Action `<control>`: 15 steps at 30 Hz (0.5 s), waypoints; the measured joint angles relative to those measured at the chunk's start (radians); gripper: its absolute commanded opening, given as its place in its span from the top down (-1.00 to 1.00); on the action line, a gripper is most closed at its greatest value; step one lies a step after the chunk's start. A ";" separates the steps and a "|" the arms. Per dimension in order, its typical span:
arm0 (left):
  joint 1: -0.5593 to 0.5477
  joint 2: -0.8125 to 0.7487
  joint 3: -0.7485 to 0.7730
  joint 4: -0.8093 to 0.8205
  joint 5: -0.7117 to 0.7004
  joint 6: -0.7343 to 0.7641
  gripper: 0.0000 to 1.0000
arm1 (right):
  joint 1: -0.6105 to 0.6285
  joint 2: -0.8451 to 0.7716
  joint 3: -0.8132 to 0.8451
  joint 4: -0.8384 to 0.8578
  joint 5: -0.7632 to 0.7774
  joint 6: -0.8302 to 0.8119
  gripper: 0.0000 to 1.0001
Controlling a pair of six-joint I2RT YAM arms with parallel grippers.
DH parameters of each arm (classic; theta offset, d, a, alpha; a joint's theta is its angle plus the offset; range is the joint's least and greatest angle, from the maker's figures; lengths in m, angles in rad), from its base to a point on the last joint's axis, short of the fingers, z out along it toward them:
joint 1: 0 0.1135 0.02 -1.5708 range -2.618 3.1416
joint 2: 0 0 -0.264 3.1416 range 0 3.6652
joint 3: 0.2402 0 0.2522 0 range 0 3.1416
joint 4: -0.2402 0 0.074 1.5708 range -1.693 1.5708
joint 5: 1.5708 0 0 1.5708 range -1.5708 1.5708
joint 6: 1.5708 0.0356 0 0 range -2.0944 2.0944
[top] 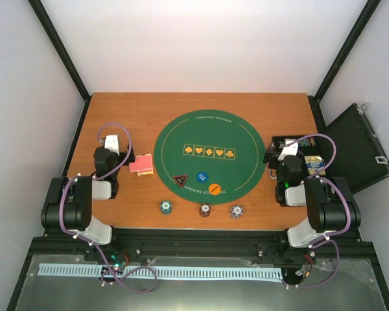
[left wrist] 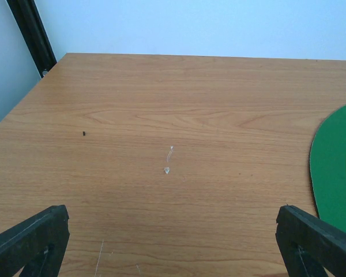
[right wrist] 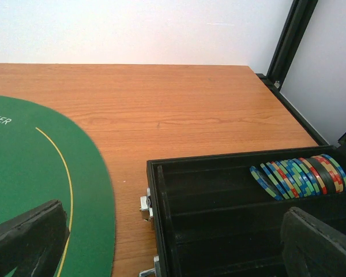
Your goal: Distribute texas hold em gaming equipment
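Red-backed cards (top: pixel 142 164) lie on the wood just left of the green mat (top: pixel 207 139). On the mat's near edge sit a black-red triangular marker (top: pixel 179 180), a blue disc (top: pixel 201 175) and an orange disc (top: pixel 214 188). Three small chip stacks (top: pixel 166 207) (top: pixel 205 210) (top: pixel 236 211) stand in a row in front of the mat. My left gripper (left wrist: pixel 173 248) is open over bare wood, left of the cards. My right gripper (right wrist: pixel 173 242) is open above the left edge of the black case (right wrist: pixel 219 208), where a row of coloured chips (right wrist: pixel 300 176) leans.
The case's lid (top: pixel 353 146) lies open off the table's right side. Black frame posts stand at the back corners. The mat's edge (left wrist: pixel 337 167) shows at the right of the left wrist view.
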 measured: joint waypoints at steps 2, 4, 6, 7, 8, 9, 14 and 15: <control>0.000 0.000 0.000 0.000 0.000 0.000 -1.00 | 0.000 0.000 0.000 0.000 0.000 0.000 -1.00; 0.000 0.000 0.000 0.000 0.000 0.000 -1.00 | 0.000 0.000 0.000 0.000 0.000 0.000 -1.00; 0.000 0.000 0.000 0.000 0.000 0.000 -1.00 | 0.000 0.000 0.000 0.000 0.000 0.000 -1.00; 0.000 0.000 0.000 0.000 0.000 0.000 -1.00 | 0.000 0.000 0.000 0.000 0.000 0.000 -1.00; 0.000 0.000 0.000 0.000 0.000 0.000 -1.00 | 0.000 0.000 0.000 0.000 0.000 0.000 -1.00; 0.000 0.000 0.000 0.000 0.000 0.000 -1.00 | 0.000 0.000 0.000 0.000 0.000 0.000 -1.00; 0.000 -0.001 0.008 -0.021 0.000 -0.001 -1.00 | 0.000 -0.008 0.004 -0.018 0.006 0.004 -1.00; 0.000 -0.003 0.025 -0.058 0.001 -0.003 -1.00 | 0.000 -0.022 0.013 -0.050 0.016 0.010 -1.00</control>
